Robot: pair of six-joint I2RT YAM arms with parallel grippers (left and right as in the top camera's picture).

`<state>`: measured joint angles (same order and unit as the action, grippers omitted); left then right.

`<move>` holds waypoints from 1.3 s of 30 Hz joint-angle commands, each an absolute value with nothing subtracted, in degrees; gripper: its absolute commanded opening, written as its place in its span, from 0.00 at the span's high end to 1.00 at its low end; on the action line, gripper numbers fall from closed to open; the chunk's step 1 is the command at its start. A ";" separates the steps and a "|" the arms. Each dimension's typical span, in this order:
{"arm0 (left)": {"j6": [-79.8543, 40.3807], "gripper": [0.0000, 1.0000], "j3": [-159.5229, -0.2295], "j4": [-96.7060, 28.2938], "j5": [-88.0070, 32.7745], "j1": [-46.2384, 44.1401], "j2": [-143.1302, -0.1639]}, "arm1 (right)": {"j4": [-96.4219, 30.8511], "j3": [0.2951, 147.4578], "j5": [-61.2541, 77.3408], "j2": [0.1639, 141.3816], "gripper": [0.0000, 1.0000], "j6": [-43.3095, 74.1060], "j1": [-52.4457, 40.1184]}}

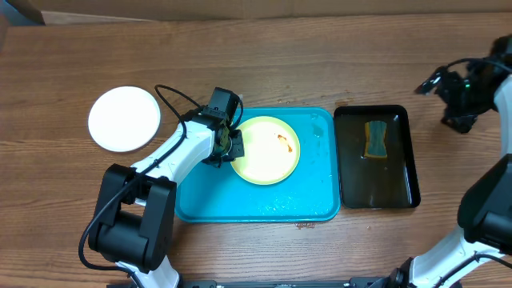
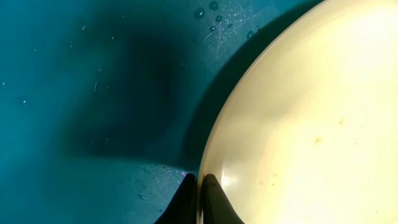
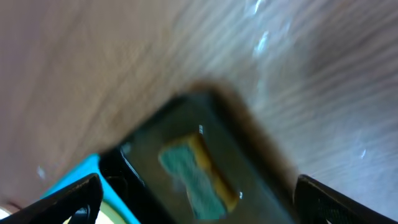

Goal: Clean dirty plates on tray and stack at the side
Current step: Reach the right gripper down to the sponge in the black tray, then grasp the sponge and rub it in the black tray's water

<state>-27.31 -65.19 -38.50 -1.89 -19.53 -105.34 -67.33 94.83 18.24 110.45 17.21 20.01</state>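
White plate: on bare wood, well left of the left jaws; looks clean, probably the start of the side stack.
Left gripper: jaws pinched together on the rim of the pale yellow-green plate, likely steadying it for wiping.
Turquoise tray: directly beneath the left jaws and that plate; wet with droplets.
Sauce smear: on the plate, right of the left jaws; plate not yet clean.
Black tray: between the two sets of jaws; holds the sponge.
Right gripper: jaws wide apart, empty, raised just beyond the black tray; sponge ahead of them, probably the next pickup.
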 commanded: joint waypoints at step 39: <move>-27.38 0.95 -64.97 -38.70 -1.26 -19.90 -103.74 | -61.89 77.49 2.48 108.75 0.16 14.85 -2.50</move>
<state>-27.29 -65.17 -38.50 -1.87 -19.53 -105.32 -61.73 72.29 0.64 110.10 17.10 -2.35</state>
